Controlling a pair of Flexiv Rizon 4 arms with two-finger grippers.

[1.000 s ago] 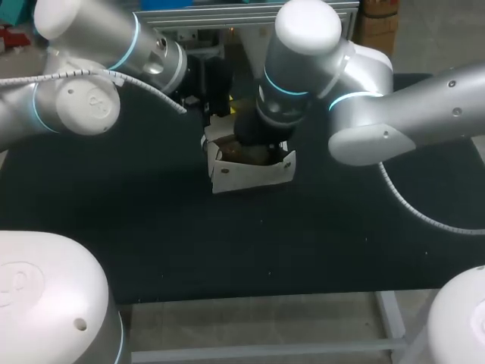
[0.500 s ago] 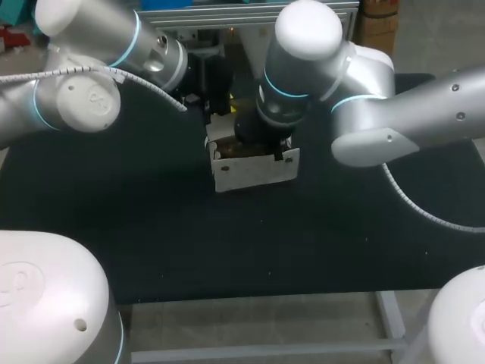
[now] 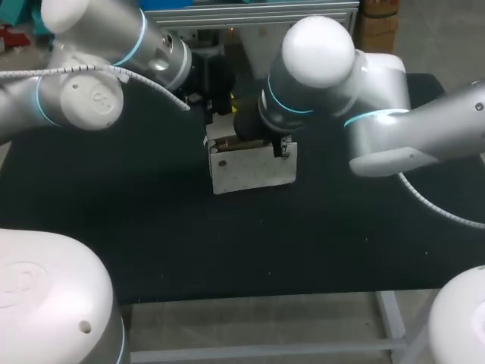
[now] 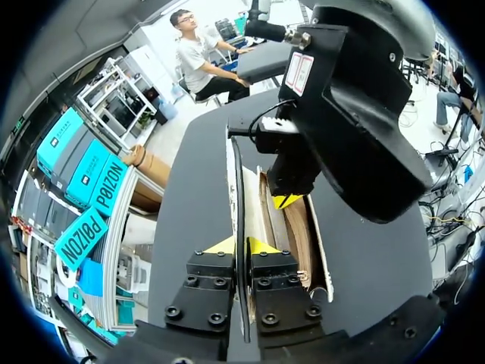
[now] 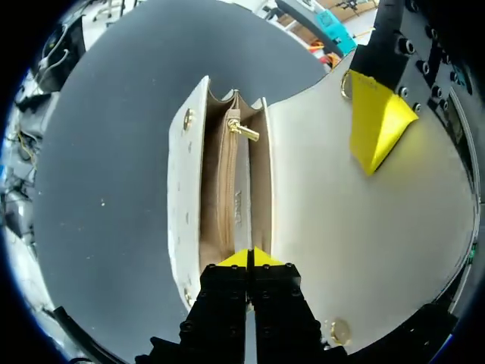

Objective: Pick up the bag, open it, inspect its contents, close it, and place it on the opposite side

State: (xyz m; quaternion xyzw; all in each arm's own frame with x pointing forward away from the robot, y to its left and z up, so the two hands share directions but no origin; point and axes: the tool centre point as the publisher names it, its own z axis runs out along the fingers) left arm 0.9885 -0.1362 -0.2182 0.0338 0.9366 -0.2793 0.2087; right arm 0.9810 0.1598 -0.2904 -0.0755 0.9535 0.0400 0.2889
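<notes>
bag upright on table, middle, toward far edge | left pincer clamped on flap, holding it back so mouth shows | right pincer narrow, shut on nothing, drawing up out of bag's mouth

Smooth, matt cream bag, leather-like, with tan cloth-like lining, shiny gold metal zip pull and stud. Matt black counter. Glossy white left arm and right arm.
</notes>
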